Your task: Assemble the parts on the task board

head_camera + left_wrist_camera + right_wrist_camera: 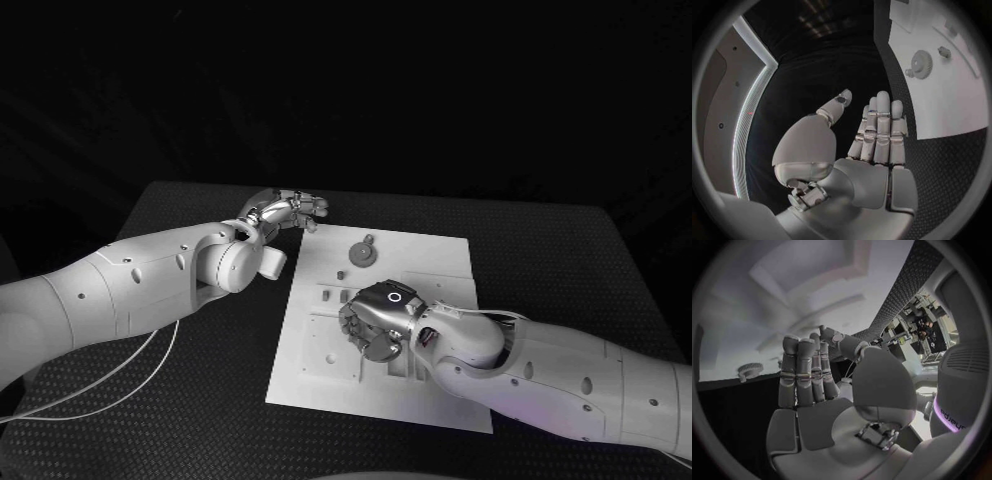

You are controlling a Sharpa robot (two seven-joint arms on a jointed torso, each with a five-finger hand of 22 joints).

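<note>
So the right hand (381, 322) is hovering low over the middle of the task board (433, 255), back of the hand facing up. In the right wrist view its fingers (803, 372) are bent, thumb tip meeting the index fingertip, and nothing is sitting in the palm, but it's holding something small between thumb and fingertips. Whether the fingertips are touching the board underneath, I can't tell from the head view.

The left hand (286, 212) is hanging just off the board's far left corner, over the bare bench (188, 215). Different deal in its wrist view: fingers (878, 130) stretched out flat together, thumb spread away, palm empty.

Moving out to the board itself: it's lying as a white rectangular plate in the middle of the dark, textured bench, turned a bit askew in the head view. Its surface is showing shallow grooves, slots and small raised fittings. Near the far end there's a round grey gear (366, 254) lying flat on the plate, toothed around its rim, with a small knob just beyond it. Close by there's a small dark peg (342, 276) sticking up from the plate. A few more small pieces are sitting around the right hand, partly hidden by it, so I can't make out what they are.
</note>
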